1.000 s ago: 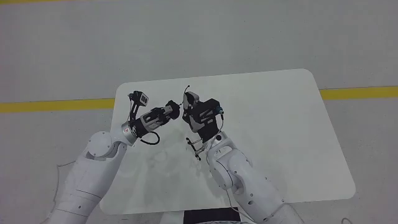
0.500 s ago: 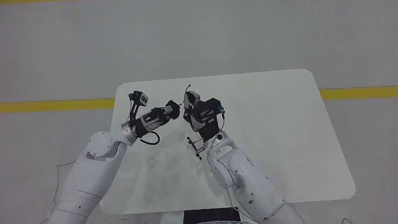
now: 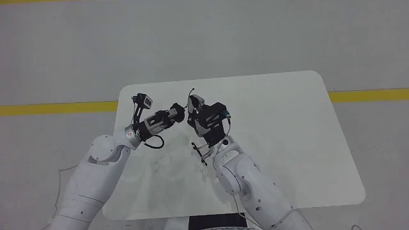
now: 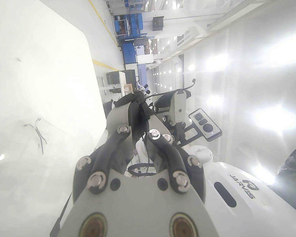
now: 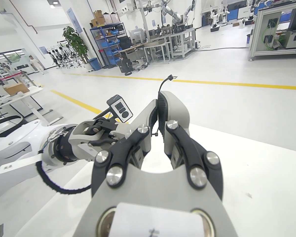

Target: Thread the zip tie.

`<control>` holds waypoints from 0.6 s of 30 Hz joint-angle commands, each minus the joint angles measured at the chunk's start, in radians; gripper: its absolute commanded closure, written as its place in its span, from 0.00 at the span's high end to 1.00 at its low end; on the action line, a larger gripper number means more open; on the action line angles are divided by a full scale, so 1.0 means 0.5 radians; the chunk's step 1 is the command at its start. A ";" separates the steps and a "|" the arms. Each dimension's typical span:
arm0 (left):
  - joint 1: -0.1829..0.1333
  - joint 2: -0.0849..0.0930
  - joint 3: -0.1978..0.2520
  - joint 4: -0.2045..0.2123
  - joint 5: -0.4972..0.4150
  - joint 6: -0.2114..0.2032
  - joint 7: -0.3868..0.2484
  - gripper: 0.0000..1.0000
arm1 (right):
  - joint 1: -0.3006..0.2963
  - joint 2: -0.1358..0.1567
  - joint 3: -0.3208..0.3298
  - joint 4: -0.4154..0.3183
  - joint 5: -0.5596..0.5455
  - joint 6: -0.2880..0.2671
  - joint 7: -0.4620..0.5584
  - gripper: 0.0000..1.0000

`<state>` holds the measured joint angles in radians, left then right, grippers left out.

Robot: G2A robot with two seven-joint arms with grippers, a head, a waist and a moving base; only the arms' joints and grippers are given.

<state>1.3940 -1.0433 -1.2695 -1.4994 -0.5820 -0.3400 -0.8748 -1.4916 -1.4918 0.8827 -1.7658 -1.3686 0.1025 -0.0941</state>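
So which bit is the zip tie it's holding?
Start at the white table; above its left part hangs the right gripper, fingers shut. A thin black strap, the zip tie, rises from its fingertips and curves over to a small square head. It is whisker-thin beside the chunky pale fingers gripping it.

The right gripper (image 3: 193, 104) and its zip tie (image 5: 171, 77) have shifted only very slightly beside the left gripper (image 3: 180, 110).
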 commanded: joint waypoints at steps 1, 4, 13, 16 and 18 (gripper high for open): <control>0.000 0.000 0.000 0.000 0.000 0.000 0.000 0.00 | 0.003 -0.001 -0.001 0.005 -0.001 0.003 -0.003 0.00; 0.000 0.000 0.000 0.000 0.000 0.000 0.000 0.00 | 0.008 -0.003 -0.002 0.016 -0.001 0.005 -0.003 0.00; 0.000 0.000 0.000 0.000 0.000 0.000 0.000 0.00 | 0.019 -0.006 -0.003 0.037 -0.002 0.012 0.015 0.00; 0.000 0.000 0.000 0.000 0.000 0.000 0.000 0.00 | 0.017 -0.007 -0.002 0.040 -0.003 0.013 0.021 0.00; 0.000 0.000 0.000 0.000 0.000 0.000 0.000 0.00 | 0.015 -0.006 -0.001 0.040 -0.005 0.011 0.026 0.00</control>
<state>1.3940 -1.0433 -1.2695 -1.4994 -0.5820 -0.3400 -0.8748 -1.4835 -1.4951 0.8819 -1.7458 -1.3705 0.1091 -0.0824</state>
